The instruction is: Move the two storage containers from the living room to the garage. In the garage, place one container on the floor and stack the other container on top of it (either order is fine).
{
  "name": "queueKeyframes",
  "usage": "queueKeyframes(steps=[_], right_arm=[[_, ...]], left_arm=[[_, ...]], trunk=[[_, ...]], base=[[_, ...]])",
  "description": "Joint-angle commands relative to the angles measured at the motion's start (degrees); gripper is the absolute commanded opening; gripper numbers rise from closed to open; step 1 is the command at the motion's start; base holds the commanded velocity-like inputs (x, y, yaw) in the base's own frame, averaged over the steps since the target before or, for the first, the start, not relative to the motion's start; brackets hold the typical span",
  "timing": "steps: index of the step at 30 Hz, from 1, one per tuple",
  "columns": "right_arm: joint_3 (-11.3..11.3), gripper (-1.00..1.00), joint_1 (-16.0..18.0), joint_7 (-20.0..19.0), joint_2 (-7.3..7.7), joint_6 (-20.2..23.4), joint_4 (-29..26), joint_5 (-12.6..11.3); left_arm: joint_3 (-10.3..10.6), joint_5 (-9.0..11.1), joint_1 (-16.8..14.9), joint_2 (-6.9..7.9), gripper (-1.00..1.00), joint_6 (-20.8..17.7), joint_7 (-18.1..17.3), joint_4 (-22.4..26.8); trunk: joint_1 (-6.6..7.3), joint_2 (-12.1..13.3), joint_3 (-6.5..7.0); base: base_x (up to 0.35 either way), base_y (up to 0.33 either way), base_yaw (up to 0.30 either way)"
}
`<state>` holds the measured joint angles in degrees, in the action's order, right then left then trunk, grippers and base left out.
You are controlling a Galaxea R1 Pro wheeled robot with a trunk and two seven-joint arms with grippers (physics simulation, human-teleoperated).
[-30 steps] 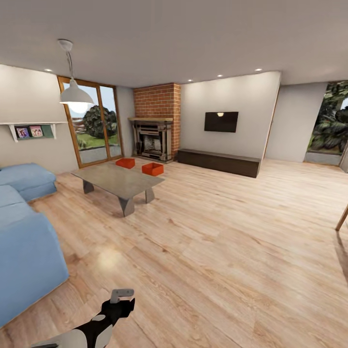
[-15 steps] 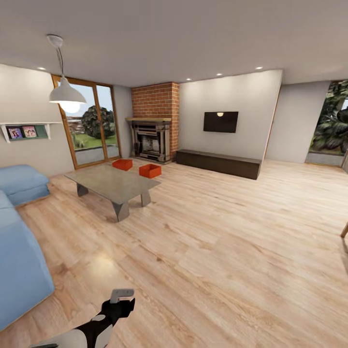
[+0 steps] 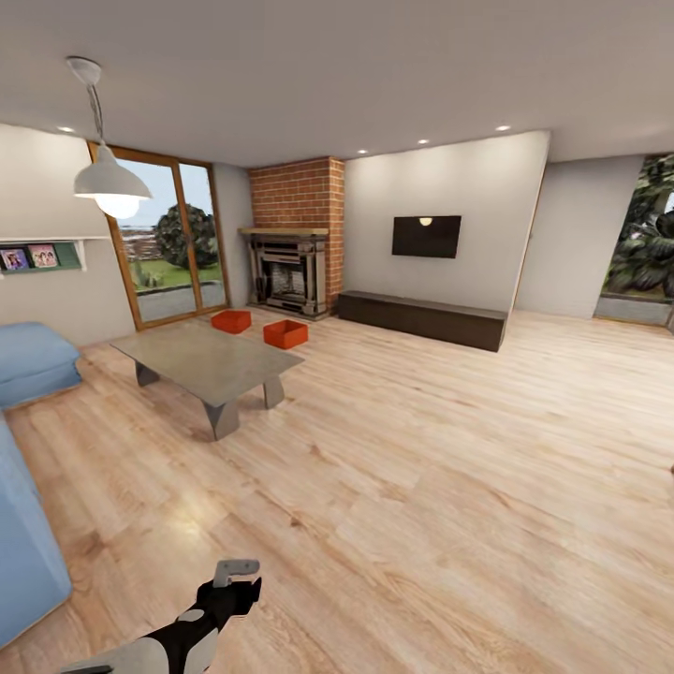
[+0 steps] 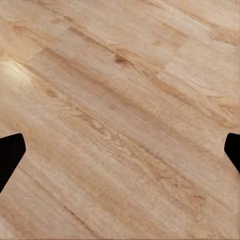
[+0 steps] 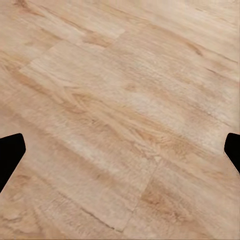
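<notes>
**Living room, containers on plank floor**

The head view had shifted rightward and forward since the earlier frames, so that the blue sofa (image 3: 28, 552) and pendant lamp (image 3: 110, 178) were displaced toward the picture's left; this was camera motion, and the furnishings themselves were not moved. The two storage containers (image 3: 285, 333) (image 3: 230, 321), orange-red, rectangular and open-topped with thin plain walls, were seen on the light wood plank floor (image 3: 421, 468), just apart from each other, between the grey slab-topped coffee table (image 3: 206, 360) and the red brick fireplace (image 3: 292, 253). A flat black screen (image 3: 427, 236) was mounted above a long dark low cabinet (image 3: 421, 318).

The left gripper (image 3: 234, 576) was held low over the grained planks, well apart from the containers. In both wrist views the dark fingertips (image 4: 10, 155) (image 5: 10, 155) were seen at opposite picture edges, so both sets of jaws were spread wide apart, with nothing between them.
</notes>
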<state>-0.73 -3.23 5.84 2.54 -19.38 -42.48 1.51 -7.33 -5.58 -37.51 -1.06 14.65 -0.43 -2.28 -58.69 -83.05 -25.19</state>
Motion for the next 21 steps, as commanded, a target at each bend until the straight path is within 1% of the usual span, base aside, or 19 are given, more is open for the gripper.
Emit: queueKeyframes(steps=[1,21], right_arm=[[0.03,1.0,-0.02,0.23,0.01,-0.05,-0.06,0.16],[0.03,1.0,-0.02,0.22,0.01,-0.05,-0.06,0.16]], left_arm=[[-0.49,-0.57,-0.11,0.01,1.0,0.38,-0.01,-0.23],[-0.49,-0.57,-0.11,-0.08,1.0,0.38,0.0,-0.22]], trunk=[[-0.03,-0.03,-0.05],[-0.03,-0.03,-0.05]], base=[[0.312,-0.17,0.0],[0.312,-0.173,0.0]])
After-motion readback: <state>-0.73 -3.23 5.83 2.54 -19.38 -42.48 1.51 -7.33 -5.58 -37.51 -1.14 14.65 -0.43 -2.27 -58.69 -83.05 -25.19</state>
